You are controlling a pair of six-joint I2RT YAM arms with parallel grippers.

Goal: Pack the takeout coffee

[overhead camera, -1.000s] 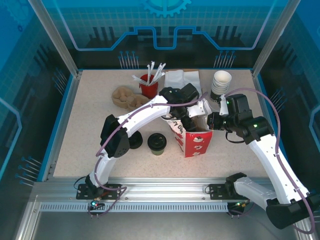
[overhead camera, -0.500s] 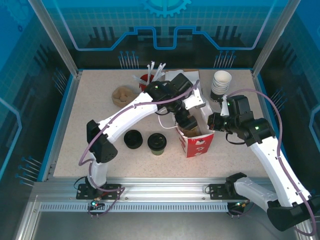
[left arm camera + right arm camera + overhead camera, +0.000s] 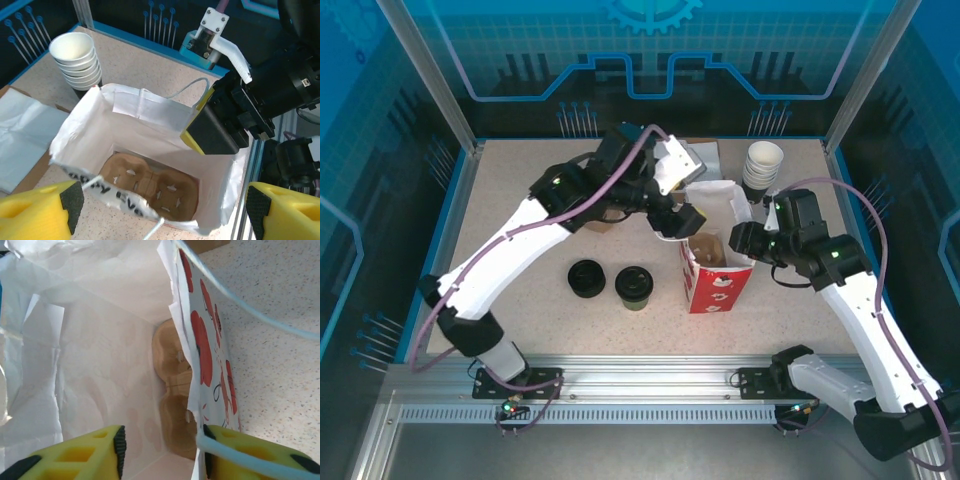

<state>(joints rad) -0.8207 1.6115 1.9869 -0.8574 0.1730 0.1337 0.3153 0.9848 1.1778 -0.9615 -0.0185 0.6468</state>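
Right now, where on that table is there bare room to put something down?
The far left corner of the table is bare, as is the near strip in front of the lid stack, the coffee cup and the bag. The far right is crowded: the bag, the stack of empty cups, the left pincer and the right pincer sit close together.

Centre-right: red-and-white paper bag (image 3: 715,285), brown moulded cardboard tray (image 3: 150,186) flat on its floor. Left of bag: dark lidded paper cup (image 3: 633,286), then black loose-lid stack (image 3: 586,278). Upper right, behind bag: stack of lidless white-lined cups (image 3: 763,165).
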